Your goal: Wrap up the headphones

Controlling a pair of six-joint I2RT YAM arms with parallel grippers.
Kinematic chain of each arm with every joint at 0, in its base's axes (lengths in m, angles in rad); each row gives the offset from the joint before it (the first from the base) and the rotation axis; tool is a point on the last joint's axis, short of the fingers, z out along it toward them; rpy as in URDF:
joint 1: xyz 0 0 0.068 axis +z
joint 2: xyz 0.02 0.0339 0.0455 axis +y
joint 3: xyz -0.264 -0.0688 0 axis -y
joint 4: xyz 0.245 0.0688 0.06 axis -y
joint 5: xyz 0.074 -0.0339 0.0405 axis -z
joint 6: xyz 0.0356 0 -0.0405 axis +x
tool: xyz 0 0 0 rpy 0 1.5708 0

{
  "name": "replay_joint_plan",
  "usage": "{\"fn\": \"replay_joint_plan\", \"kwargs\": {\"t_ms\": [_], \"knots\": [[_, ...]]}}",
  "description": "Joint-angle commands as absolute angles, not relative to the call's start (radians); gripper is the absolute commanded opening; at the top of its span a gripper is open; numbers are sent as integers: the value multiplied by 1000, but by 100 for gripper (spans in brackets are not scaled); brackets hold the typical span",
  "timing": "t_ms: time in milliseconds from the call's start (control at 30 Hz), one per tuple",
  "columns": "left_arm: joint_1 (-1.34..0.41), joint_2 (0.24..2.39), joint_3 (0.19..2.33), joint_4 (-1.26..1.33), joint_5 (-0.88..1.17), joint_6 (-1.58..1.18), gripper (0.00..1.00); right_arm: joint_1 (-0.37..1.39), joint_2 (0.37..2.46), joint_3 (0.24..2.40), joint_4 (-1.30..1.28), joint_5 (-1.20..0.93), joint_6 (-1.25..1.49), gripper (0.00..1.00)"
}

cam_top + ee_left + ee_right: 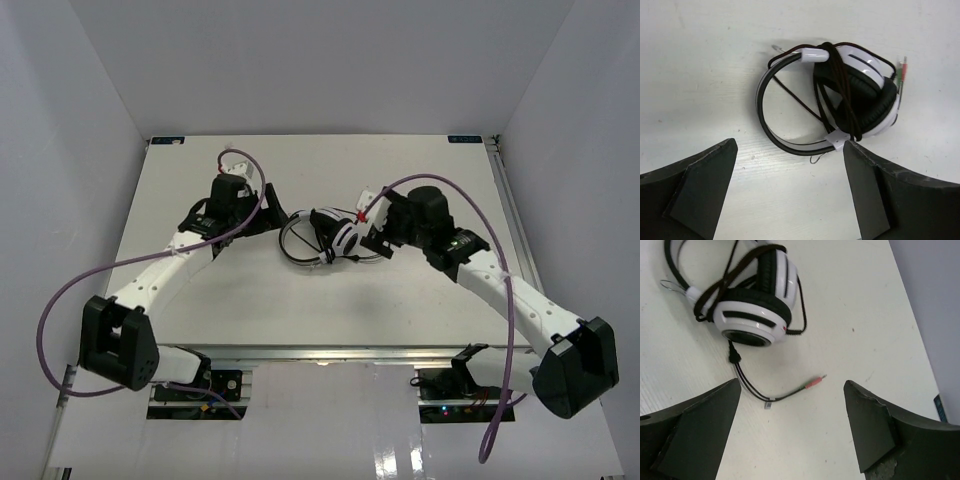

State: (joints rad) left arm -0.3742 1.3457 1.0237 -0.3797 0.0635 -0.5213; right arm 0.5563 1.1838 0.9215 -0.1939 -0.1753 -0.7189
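The headphones lie on the white table between the two arms, ear cups folded together and the thin black cord wound around them. In the left wrist view the headphones sit just beyond my left gripper, which is open with only bare table between its fingers. From the right wrist, the headphones lie at upper left. The cord's loose end with its pink plug trails onto the table in front of my open right gripper. Seen from above, the left gripper and right gripper flank the headset.
Thick purple cables loop from each arm. White walls enclose the table on the left, back and right. A metal rail runs along the right edge.
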Motion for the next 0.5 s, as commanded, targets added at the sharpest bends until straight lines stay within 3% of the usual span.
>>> {"fn": "replay_joint_plan", "kwargs": {"t_ms": [0, 233, 467], "knots": [[-374, 1166, 879, -252, 245, -369, 98, 425, 1121, 871, -116, -250, -367, 90], [-371, 784, 658, -85, 395, -360, 98, 324, 1081, 809, -84, -53, -64, 90], [-370, 641, 602, -139, 366, -317, 98, 318, 965, 721, -30, -12, -27, 90]]}}
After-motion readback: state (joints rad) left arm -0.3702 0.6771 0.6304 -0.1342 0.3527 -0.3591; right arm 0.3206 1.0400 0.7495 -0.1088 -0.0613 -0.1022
